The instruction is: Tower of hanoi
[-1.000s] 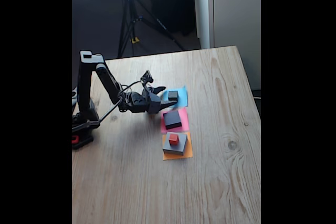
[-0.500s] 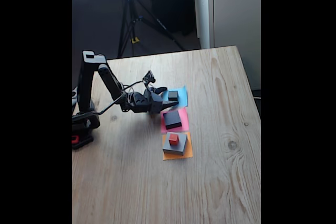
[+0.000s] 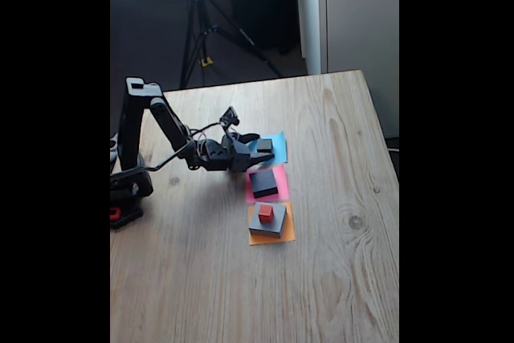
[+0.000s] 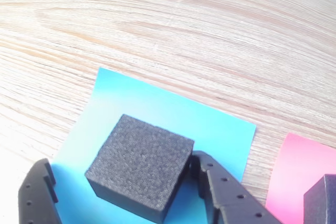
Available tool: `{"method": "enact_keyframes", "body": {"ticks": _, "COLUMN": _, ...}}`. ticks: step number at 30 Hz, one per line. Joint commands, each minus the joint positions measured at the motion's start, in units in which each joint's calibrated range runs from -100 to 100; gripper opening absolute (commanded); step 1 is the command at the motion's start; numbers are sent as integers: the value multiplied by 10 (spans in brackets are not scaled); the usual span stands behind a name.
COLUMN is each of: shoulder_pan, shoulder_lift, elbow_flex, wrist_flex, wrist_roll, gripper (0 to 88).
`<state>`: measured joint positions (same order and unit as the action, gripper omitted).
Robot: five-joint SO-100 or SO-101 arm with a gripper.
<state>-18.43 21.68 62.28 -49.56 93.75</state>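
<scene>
Claw (image 4: 126, 192) open, fingers astride small dark block (image 4: 140, 166) on blue paper (image 4: 157, 103); right finger touching, left apart. Black block (image 3: 263, 183) on pink paper (image 3: 279, 174).

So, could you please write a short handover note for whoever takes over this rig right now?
Claw: open, one finger on each side of the small dark grey block on the blue paper; not clamped yet.
Medium black block: on the pink paper.
Wide grey block: on the orange paper, with the red cube on top.
Done: blocks spread over three papers.
Left: close on the small block, then probably continue restacking.
</scene>
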Motion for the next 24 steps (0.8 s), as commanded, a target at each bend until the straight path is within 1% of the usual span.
{"method": "enact_keyframes", "body": {"ticks": 1, "shoulder_pan": -13, "shoulder_lift": -10, "elbow_flex": -2, "wrist_flex": 11, "wrist_roll": 9, "gripper": 263}}
{"method": "enact_keyframes", "body": {"ticks": 12, "shoulder_pan": -15, "shoulder_lift": -9, "elbow_flex": -1, "wrist_flex": 12, "wrist_roll": 12, "gripper": 232}}
{"method": "enact_keyframes", "body": {"ticks": 24, "shoulder_pan": -13, "shoulder_lift": -6, "elbow_flex": 4, "wrist_flex": 12, "wrist_roll": 34, "gripper": 149}}
